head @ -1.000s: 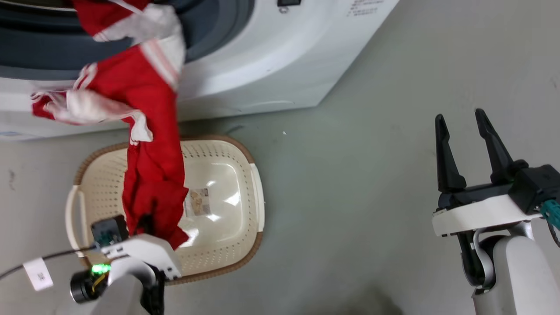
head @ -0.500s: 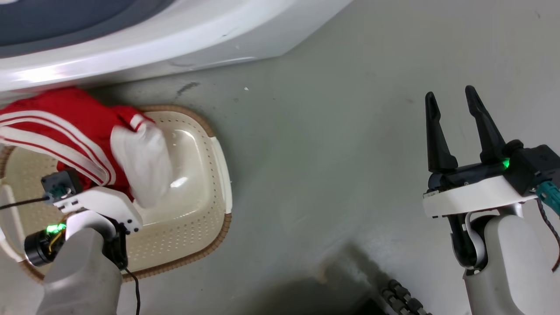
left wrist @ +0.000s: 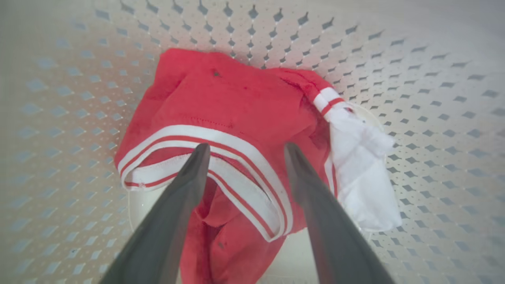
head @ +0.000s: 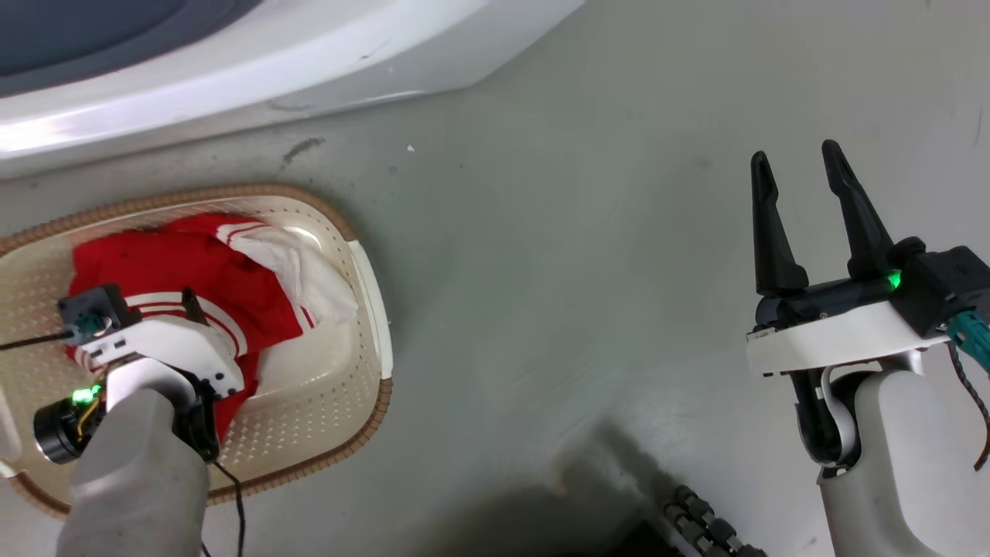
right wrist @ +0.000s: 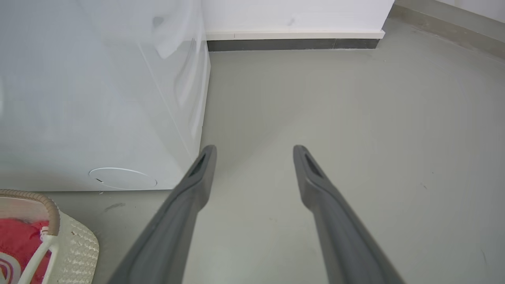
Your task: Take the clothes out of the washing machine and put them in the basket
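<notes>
Laundry check, left side first. The red garment (left wrist: pixel 236 98) with white stripes is down in the basket (head: pixel 363 263), bunched right under and just ahead of the left gripper (left wrist: pixel 246 147). That gripper's fingers are spread, one on each side of the striped hem, which runs crosswise between the tips. To me the cloth looks loose, not pinched. A white flap hangs off past the right-hand finger, near the perforated wall. In the head view the wrist housing covers most of those fingers.

The washing machine (head: pixel 232 77) sits just beyond the basket, further ahead of the left fingertips, so I'd say the left arm is the nearer one for another reach in. The porthole is cut off at the edge, so I can't tell if any clothes are left inside.

Way off to the right, the right gripper (head: pixel 796 150) hangs over bare floor (head: pixel 541 309), well apart from the basket. Its fingers are spread with nothing between them, and the machine's side panel is to their left.
</notes>
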Robot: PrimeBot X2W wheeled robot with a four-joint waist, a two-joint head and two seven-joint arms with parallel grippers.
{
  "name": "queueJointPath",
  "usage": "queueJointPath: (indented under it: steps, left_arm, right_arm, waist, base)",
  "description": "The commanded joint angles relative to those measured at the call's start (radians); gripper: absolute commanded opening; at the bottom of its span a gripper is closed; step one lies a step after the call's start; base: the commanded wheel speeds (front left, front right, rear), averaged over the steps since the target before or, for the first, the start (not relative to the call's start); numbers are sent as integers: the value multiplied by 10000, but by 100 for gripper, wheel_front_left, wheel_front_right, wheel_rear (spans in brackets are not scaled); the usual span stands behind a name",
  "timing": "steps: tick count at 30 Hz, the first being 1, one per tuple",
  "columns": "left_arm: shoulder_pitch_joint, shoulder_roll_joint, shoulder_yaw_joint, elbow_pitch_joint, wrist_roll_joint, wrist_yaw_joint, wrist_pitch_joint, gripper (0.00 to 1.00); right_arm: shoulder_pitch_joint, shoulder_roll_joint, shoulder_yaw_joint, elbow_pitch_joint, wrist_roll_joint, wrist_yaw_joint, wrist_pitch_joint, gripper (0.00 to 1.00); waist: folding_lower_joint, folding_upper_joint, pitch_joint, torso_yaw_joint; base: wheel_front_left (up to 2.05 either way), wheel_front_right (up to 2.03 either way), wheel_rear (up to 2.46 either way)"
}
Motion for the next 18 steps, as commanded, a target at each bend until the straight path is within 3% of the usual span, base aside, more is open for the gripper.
queueJointPath:
  steps: [1, 18]
  left_arm:
    - [250, -84, 52, -98, -29, -38, -24, 100]
    - [2998, -1206, 868, -3196, 870, -232, -25, 100]
  right_arm:
    - [-70, 4, -20, -3, -48, -7, -40, 100]
    - [1144, 1, -379, 204, -702, -7, 63, 100]
  waist:
    - [-1, 0, -395, 160]
    - [-1, 0, -3693, 1412]
  base:
    - [0, 0, 0]
    - [0, 0, 0]
